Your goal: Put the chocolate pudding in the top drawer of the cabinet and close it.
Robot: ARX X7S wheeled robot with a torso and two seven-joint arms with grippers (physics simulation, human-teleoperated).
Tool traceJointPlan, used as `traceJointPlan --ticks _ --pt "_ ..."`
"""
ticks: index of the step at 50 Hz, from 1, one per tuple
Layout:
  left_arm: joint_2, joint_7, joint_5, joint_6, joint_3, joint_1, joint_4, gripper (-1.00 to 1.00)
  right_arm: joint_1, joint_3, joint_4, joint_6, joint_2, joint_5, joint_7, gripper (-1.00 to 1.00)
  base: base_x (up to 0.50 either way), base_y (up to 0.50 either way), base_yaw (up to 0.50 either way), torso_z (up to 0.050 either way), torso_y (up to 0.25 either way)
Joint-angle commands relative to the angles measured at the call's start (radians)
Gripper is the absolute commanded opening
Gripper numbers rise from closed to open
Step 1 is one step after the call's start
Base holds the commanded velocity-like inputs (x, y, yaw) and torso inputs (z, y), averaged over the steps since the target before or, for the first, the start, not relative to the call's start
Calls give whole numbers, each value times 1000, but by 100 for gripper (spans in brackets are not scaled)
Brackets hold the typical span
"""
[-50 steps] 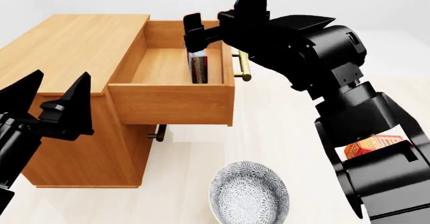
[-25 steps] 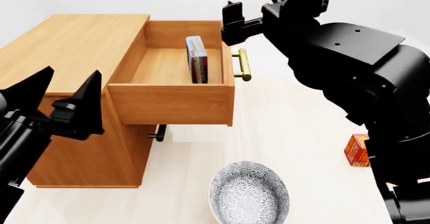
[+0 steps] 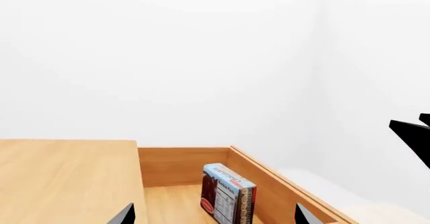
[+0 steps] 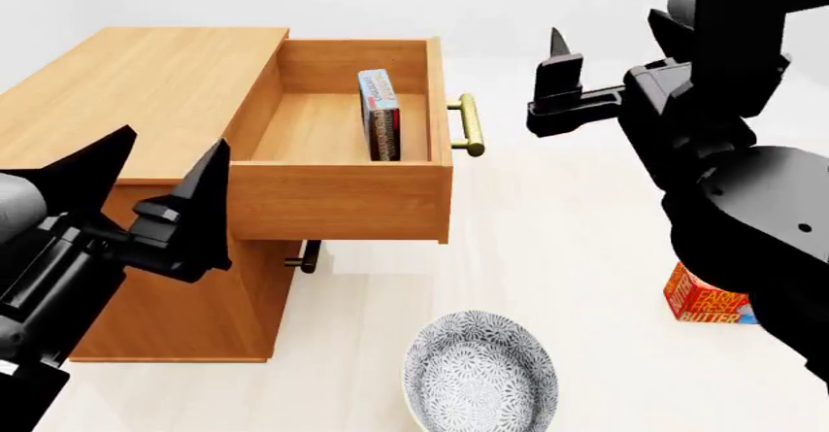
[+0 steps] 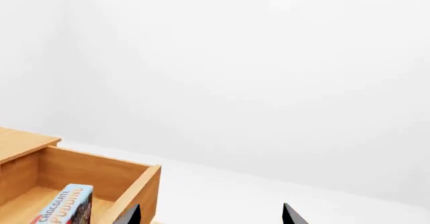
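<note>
The chocolate pudding stands on edge inside the top drawer, against the front panel that carries the brass handle. The drawer is pulled fully out of the cabinet. The left wrist view shows the pudding in the drawer beyond my left gripper, and it also appears low in the right wrist view. My right gripper hovers open and empty to the right of the handle, clear of the drawer. My left gripper is open and empty near the cabinet's front corner.
A patterned grey bowl sits on the floor in front of the cabinet. A red-orange butter box lies on the floor at the right, partly behind my right arm. The lower drawer's small handle pokes out under the open drawer.
My right gripper has drawn back from over the drawer to the right, past the handle, leaving the pudding standing inside. My left gripper has drifted slightly up and right.
</note>
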Motion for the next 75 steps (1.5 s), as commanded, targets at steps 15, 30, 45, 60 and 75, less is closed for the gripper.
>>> traceJointPlan --ticks 15,30,45,60,75 --pt "95 -44 17 -90 -10 -34 46 100 -442 192 -274 -242 275 -82 77 100 0 0 0 0 0" --pt "253 -47 -3 -167 -7 -74 4 100 -738 396 -350 -374 409 -64 129 100 0 0 0 0 0" --pt "434 -63 -10 -267 13 -126 3 100 -1025 656 -381 -461 450 -53 140 100 0 0 0 0 0" --pt "642 -76 -82 -358 44 -167 -56 100 -1104 723 -369 -485 402 -115 148 100 0 0 0 0 0" --pt "817 -134 -110 -450 85 -195 -133 100 -1314 968 -419 -489 355 -96 82 100 0 0 0 0 0"
